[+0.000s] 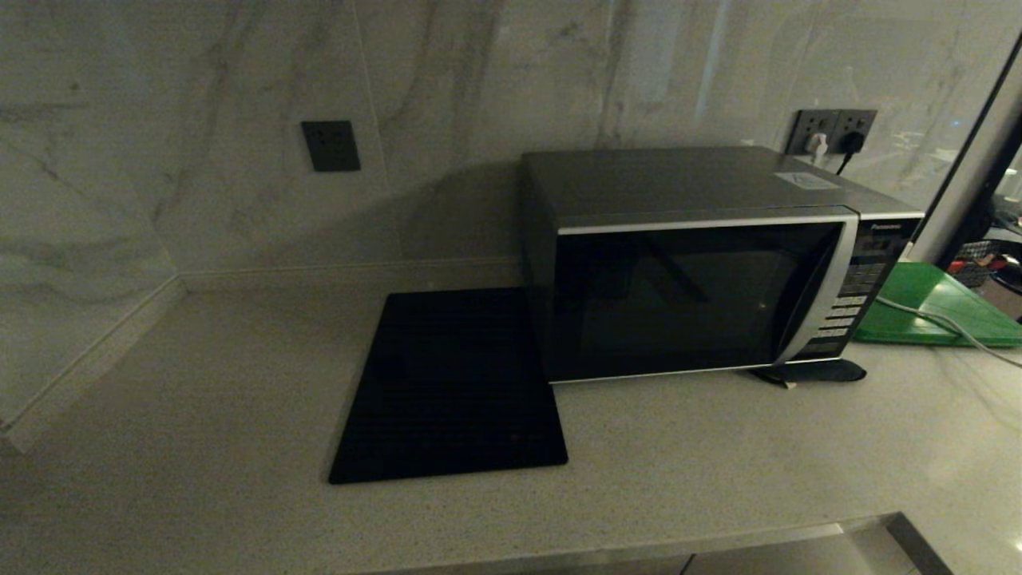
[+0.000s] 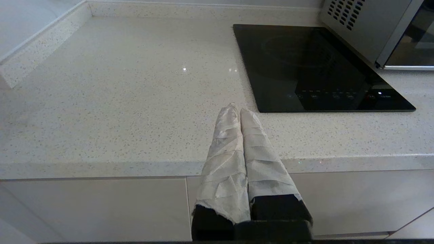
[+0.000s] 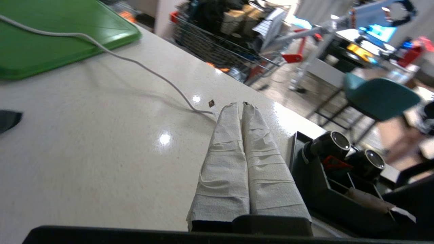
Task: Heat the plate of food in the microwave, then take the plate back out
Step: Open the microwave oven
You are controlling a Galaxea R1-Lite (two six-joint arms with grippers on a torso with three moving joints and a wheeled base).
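Left gripper and right gripper both pressed together, empty, above the countertop; microwave door closed.

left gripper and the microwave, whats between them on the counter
In the left wrist view, the black cooktop lies on the countertop between the left gripper, jaws shut, and the microwave, with a strip of bare counter first.

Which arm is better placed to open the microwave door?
Right, probably: the handle is on the microwave's right side, near the board that the right jaws overlook. The left jaws hang before the cooktop.
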